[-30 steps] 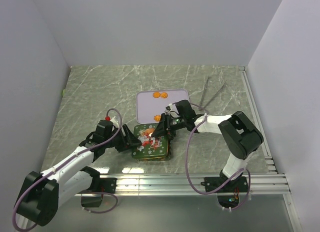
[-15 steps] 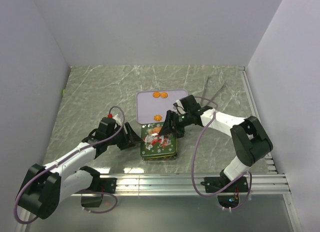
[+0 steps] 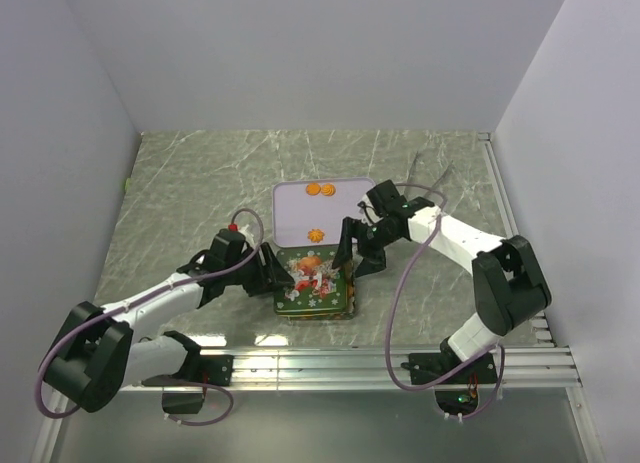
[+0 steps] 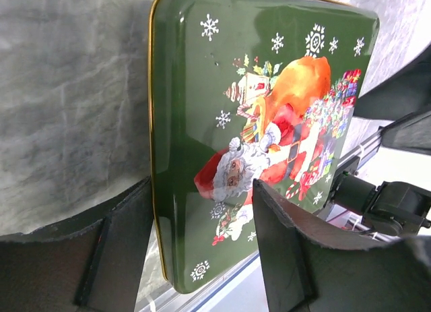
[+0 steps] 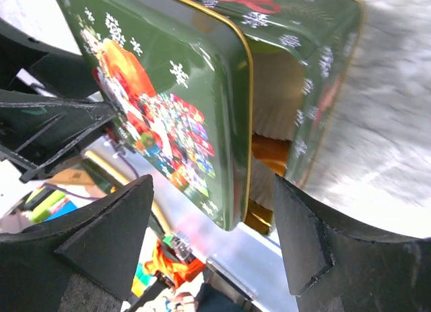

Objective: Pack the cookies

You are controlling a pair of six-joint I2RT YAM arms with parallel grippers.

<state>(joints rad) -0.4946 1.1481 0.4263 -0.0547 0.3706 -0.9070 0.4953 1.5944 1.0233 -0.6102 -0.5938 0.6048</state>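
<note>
Change: right tool (image 3: 358,251) has spread its jaws over the last second and backed off to the right, far side of the tin (image 5: 323,76). Now wide open, nothing held. The lid (image 3: 315,280) lies between its fingers with clear gaps on both sides.

Left tool (image 3: 272,273) has crept rightward up to the tin's left edge. Its jaws stand apart astride a corner of the lid; cannot tell whether they pinch it or only bracket it.

Lid lies on the tin but askew. In the right wrist view one corner overhangs and the box stands open beneath it, with something orange inside, probably a cookie.

Three cookies (image 3: 316,234) sit on the white tray (image 3: 295,208) just beyond the tin: one at its near edge, two at its far edge.

Reading: lid released, not seated. With cookies on the tray, packing looks unfinished; a closed lid would shut them out.
</note>
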